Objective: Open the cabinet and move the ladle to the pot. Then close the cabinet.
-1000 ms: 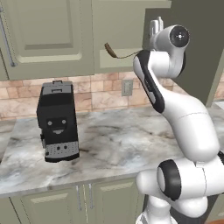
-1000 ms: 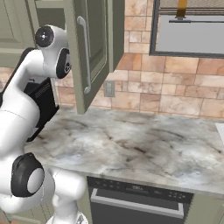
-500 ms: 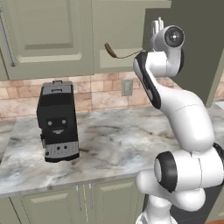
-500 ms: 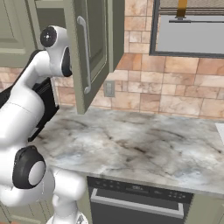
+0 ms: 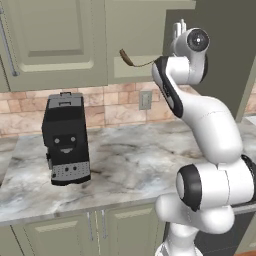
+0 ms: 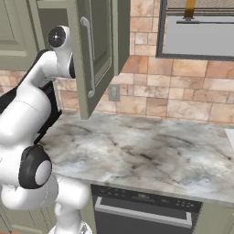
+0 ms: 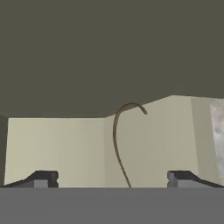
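The ladle (image 7: 119, 144) lies inside the opened upper cabinet (image 6: 98, 50), whose sage-green door hangs swung out with its long silver bar handle (image 6: 88, 57) facing the room in the right base view. What can be seen of the ladle is its thin, dark, curved handle: in the left base view it lies within the open cabinet, with its hooked tip (image 5: 125, 56) to the right of the neighbouring closed door; the scoop itself is hidden inside the cabinet. By its look it is wooden, so it should be light and stiff, not fragile, and not especially slippery; the trouble is more likely its shape. The handle is slim and bowed, so it may twist or pivot between flat pads if it is taken near the tip, and the heavier scoop end would then swing down. A grip on the straighter stretch of the handle, nearer the scoop, seems the safer choice. The gripper (image 7: 112, 180) has its two fingers spread wide apart with nothing between them. In the hand view the handle rises from between the two fingertips, roughly on the centre line, and arcs away to its hook further off, so the ladle lies ahead of the gripper, lined up with the gap but seemingly not yet inside it. No contact can be made out. The black coffee machine (image 5: 65, 137) stands on the marble counter (image 6: 151, 155) below, well apart from the work.
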### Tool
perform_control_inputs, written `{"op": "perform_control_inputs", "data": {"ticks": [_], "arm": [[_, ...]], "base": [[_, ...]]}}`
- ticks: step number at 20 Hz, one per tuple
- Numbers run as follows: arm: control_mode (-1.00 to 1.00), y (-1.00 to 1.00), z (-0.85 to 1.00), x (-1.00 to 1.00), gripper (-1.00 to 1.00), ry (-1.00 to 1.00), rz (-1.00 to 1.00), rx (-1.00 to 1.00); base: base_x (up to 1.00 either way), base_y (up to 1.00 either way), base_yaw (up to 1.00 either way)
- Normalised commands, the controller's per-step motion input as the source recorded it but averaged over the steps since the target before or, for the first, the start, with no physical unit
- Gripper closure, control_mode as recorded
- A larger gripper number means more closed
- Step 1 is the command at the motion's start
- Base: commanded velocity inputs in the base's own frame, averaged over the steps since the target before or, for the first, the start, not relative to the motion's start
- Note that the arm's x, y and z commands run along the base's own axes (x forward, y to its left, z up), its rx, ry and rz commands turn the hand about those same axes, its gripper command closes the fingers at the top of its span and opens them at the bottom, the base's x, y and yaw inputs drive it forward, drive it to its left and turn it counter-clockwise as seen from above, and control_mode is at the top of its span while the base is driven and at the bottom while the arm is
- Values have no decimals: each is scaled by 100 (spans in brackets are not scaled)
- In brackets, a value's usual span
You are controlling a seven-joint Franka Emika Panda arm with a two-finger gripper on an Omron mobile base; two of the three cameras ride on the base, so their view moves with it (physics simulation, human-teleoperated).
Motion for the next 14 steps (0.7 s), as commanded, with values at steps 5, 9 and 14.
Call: {"op": "perform_control_inputs", "data": {"ticks": [5,9,14], "arm": [[-100,0,-5,18,-100,0,0,2],[-100,0,-16,15,-100,0,0,0],[-100,-4,-6,15,-100,0,0,1]], "base": [[0,0,0],[0,0,0],[0,0,0]]}}
